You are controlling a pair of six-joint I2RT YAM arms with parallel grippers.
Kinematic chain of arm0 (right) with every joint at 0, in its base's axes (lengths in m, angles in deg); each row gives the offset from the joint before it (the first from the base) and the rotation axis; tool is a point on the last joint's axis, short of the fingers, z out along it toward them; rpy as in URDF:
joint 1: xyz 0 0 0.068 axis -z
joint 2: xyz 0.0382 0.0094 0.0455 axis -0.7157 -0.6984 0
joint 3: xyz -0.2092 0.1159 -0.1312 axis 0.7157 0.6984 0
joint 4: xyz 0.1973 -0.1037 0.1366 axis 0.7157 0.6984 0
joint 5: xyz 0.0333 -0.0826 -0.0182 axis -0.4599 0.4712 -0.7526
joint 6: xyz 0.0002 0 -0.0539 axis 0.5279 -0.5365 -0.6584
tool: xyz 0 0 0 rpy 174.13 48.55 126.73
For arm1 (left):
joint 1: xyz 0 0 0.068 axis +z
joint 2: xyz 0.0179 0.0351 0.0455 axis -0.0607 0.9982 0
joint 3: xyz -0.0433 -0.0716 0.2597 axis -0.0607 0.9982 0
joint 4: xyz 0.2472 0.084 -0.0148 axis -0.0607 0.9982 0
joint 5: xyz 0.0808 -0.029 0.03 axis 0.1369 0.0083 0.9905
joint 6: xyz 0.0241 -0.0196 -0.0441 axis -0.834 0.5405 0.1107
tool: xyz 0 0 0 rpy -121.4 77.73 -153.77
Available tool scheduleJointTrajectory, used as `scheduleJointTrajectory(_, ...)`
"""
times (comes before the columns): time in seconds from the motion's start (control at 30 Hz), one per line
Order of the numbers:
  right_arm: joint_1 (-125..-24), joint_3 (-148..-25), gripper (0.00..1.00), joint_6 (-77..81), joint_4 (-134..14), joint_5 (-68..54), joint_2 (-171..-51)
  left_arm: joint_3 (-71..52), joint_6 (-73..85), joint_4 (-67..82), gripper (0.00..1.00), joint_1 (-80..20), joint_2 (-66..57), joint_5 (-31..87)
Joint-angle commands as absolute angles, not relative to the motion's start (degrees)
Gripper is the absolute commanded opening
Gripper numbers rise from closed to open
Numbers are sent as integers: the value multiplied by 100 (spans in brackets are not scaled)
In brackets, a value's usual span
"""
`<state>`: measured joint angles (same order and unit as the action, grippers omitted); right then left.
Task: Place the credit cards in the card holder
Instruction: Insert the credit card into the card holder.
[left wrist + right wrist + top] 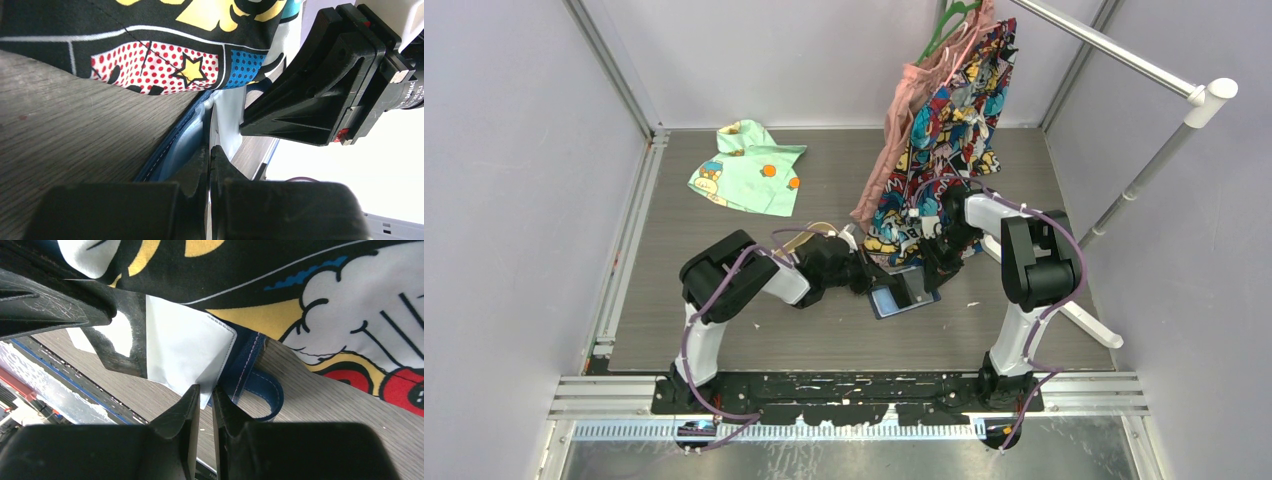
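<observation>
The navy card holder [896, 299] lies open on the table between my two grippers, with its pale blue-grey inside up. My left gripper [876, 282] is shut on a thin dark card at the holder's pocket; the left wrist view shows the jaws [210, 148] closed on its thin edge beside the navy stitched rim [167, 152]. My right gripper [927, 268] is shut on one side of the holder; its fingertips [206, 389] pinch the corner of the pale inner pocket [185, 347], next to the navy snap tab [267, 392]. The dark, shiny card shows partly in the holder's pocket.
A comic-print garment [944, 130] and a pink one hang from a rail [1124, 55] and drape onto the table just behind the card holder. A green cloth [749, 165] lies at the back left. A tan tray [809, 238] is partly hidden behind the left arm.
</observation>
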<state>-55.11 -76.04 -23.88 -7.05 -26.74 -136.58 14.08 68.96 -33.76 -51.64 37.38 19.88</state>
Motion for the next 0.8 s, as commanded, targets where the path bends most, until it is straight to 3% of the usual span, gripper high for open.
scheduleJointTrajectory(0.0, -5573, -7703, 21, -2344, -900, -2551, -13740, 1445, 6860, -3181, 0, -5156, 3941, 1862)
scheduleJointTrajectory(0.77, -5632, -7712, 21, -2273, -986, -2419, -13813, 1537, 7074, -3294, 0, -5156, 4069, 1776)
